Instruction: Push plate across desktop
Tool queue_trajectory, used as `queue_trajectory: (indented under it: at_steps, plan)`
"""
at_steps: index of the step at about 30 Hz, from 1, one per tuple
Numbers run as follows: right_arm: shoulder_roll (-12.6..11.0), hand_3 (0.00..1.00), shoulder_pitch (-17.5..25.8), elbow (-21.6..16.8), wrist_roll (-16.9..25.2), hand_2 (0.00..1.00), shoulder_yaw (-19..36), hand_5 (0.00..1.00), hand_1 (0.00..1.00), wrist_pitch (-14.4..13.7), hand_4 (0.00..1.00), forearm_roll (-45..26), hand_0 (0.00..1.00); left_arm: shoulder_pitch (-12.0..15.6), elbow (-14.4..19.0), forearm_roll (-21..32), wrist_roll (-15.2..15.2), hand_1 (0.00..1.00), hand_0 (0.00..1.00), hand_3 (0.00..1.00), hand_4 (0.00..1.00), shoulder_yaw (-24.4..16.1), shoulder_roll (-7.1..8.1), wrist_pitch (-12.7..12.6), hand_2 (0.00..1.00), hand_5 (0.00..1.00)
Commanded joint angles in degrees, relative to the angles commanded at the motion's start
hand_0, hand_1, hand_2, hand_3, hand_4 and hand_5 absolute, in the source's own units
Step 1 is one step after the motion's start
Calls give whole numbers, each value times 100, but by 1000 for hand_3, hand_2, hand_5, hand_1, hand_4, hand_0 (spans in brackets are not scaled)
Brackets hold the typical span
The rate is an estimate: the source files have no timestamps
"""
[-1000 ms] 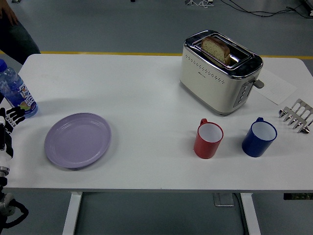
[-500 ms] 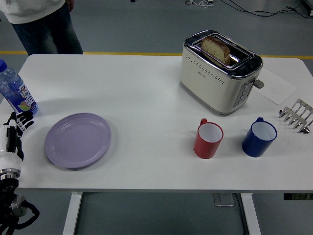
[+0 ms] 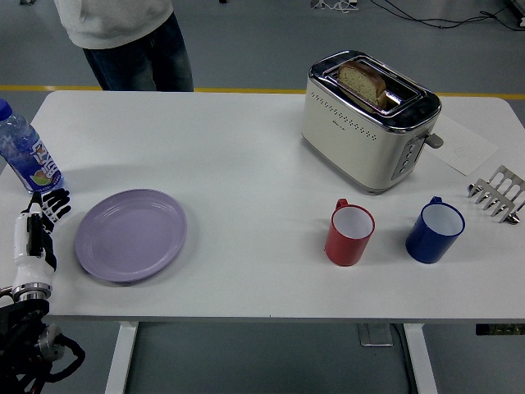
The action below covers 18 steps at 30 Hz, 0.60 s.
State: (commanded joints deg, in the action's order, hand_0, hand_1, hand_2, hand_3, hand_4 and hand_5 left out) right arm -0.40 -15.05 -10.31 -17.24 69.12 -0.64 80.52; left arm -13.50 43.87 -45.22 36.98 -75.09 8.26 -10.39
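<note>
- We see the lavender plate (image 3: 130, 235) lying flat near the table's (image 3: 246, 164) left near corner.
- Our left hand (image 3: 39, 226) sits just left of the plate, apart from it, fingers extended and holding nothing.
- A water bottle (image 3: 21, 150) stands just beyond that hand.
- A person (image 3: 127, 37) stands at the far left edge.

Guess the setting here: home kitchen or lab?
Most likely a lab or workshop test area staged as a breakfast table. The floor is bare grey with a yellow line and loose cables; the white table holds a toaster, a purple plate and mugs.
</note>
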Motion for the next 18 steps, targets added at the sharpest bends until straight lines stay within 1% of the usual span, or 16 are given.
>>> queue_trajectory:
  at_steps: [9, 18]
  plan:
    - [9, 576, -18, 0, -5, 648, -6, 160, 612, 3, 346, -1, 633, -84, -88, 115, 0, 734, 710, 594, 467, 121, -97, -23, 687, 998]
    - [19, 575, -25, 0, -5, 647, 13, 161, 612, 11, 346, 39, 632, -139, -98, 182, 0, 734, 709, 596, 465, 231, -175, -43, 690, 998]
